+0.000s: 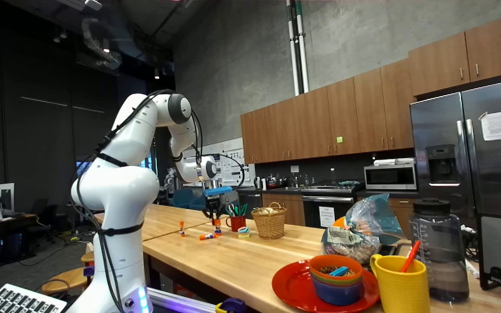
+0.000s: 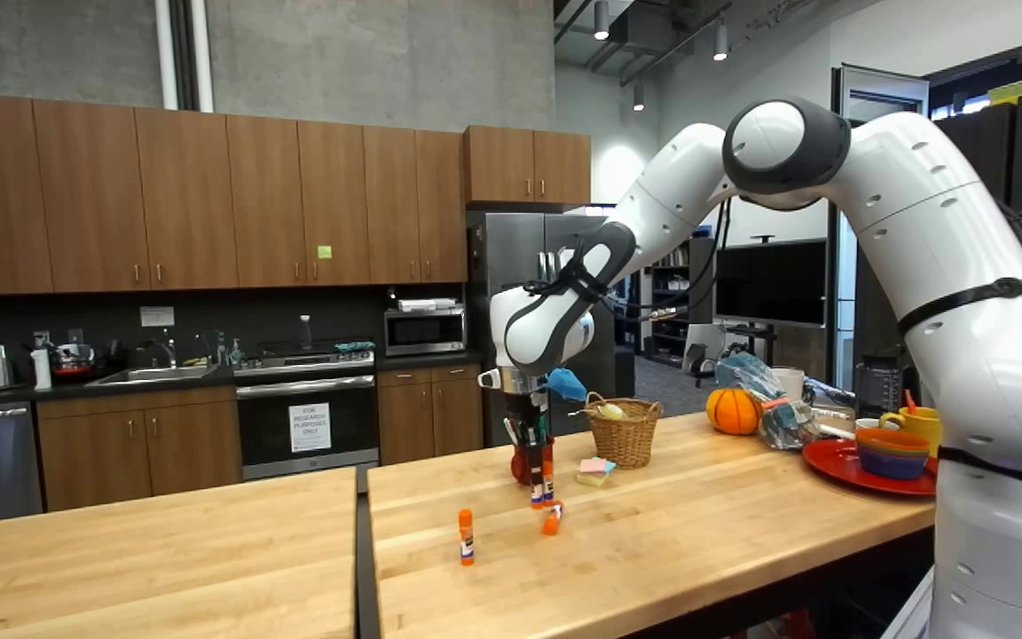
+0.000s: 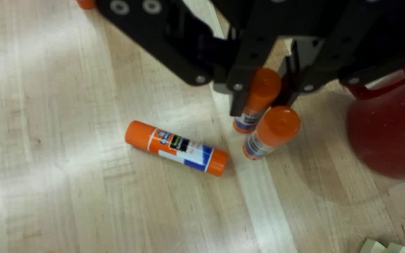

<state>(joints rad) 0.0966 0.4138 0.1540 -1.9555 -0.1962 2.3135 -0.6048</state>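
Observation:
My gripper (image 3: 265, 100) points down with its jaws partly open around an upright orange glue stick (image 3: 260, 93). The stick stands close to the left jaw; whether either jaw touches it is unclear. A second upright glue stick (image 3: 276, 126) stands right beside it, near the right jaw's tip. A third glue stick (image 3: 176, 147) lies on its side to the left in the wrist view. Another upright glue stick (image 2: 467, 537) stands apart on the table. A red mug (image 3: 387, 137) is just right of the gripper; in an exterior view it holds scissors and pens (image 1: 237, 209).
Sticky notes (image 2: 595, 470) and a wicker basket (image 2: 624, 435) stand near the mug. Farther along the wooden table (image 2: 653, 532) are an orange pumpkin (image 2: 733, 411), a plastic bag (image 1: 363, 230), a red plate (image 1: 287, 282) with stacked bowls, a yellow mug (image 1: 400, 282) and a water bottle (image 1: 439, 252).

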